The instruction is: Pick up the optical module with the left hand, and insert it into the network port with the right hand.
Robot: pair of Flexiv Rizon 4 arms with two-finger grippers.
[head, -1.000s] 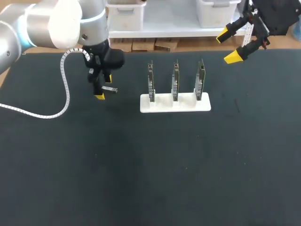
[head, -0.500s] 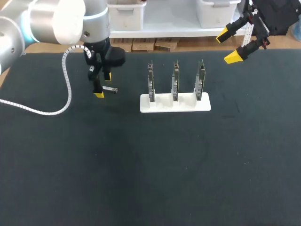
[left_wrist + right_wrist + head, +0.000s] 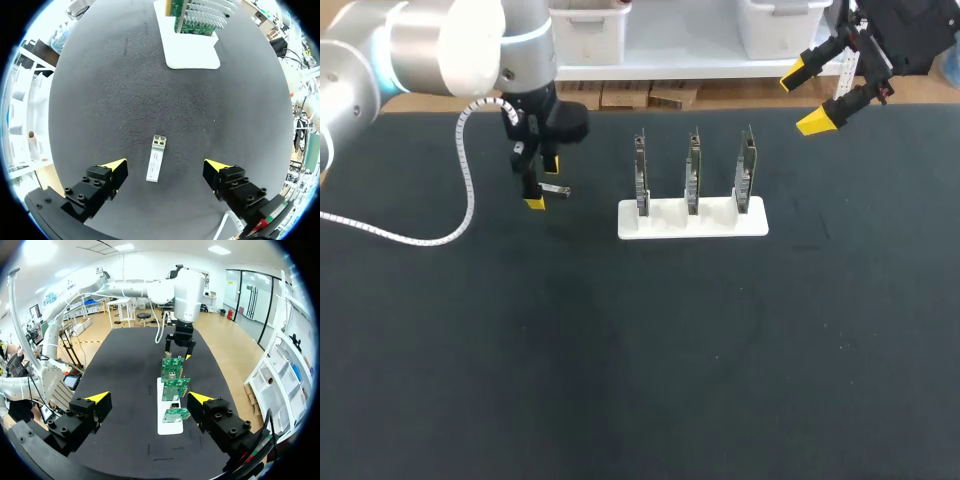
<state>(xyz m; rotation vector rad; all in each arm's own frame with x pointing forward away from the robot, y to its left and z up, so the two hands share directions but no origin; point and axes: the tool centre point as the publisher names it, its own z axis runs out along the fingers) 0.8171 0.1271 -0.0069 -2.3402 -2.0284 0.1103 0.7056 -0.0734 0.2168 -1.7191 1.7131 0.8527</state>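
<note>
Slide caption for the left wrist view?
Open left gripper above the optical module on the black table, a finger either side; board stand ahead.

The left claw (image 3: 166, 164) hangs over the dark surface (image 3: 100, 100) with its yellow-tipped fingers spread wide. The optical module (image 3: 156, 162), a small silver bar, lies flat on the surface between the fingers, touching neither and pointing lengthwise ahead of the claw. Well ahead stands a white stand (image 3: 192, 50) holding upright green boards (image 3: 200, 15).
</note>
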